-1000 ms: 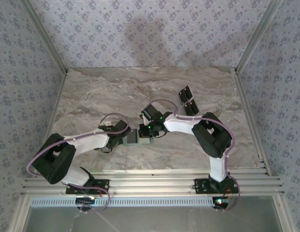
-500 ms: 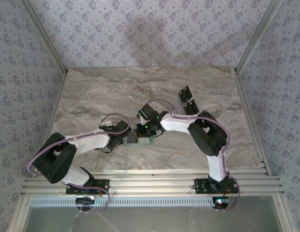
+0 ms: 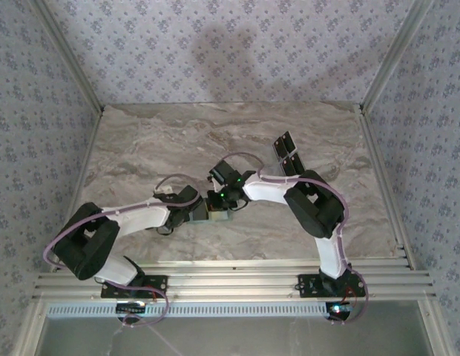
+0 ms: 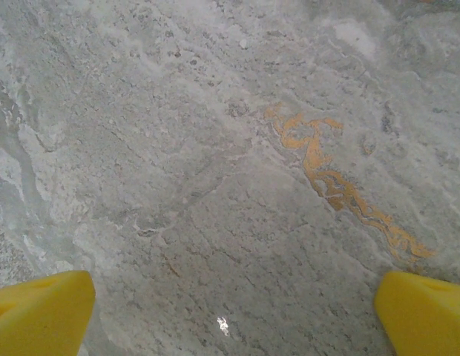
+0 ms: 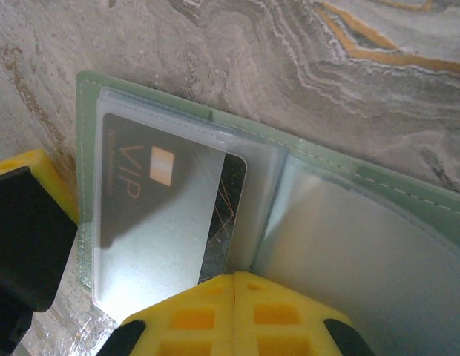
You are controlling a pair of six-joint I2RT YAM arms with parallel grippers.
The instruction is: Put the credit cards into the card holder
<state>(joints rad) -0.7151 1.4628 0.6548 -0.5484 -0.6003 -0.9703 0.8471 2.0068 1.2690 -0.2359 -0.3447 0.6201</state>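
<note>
Right wrist view: the right claw (image 5: pixel 234 297) sits at the bottom edge, fingers clenched together against the open card holder (image 5: pixel 363 252), where a black VIP credit card (image 5: pixel 141 193) lies inside the left clear sleeve (image 5: pixel 163 252). Left wrist view: the left claw (image 4: pixel 234 311) is spread wide over bare counter (image 4: pixel 215 148). Top view: two spare cards (image 3: pixel 288 154) lie upper right.

Pale sage-green card holder (image 5: pixel 430 211); black credit card (image 5: pixel 133 185) with pale "VIP" lettering and an orange square; grey marbled table (image 4: pixel 178 148), orange-veined; yellow left claw (image 4: pixel 231 315) and right claw (image 5: pixel 234 293).
</note>
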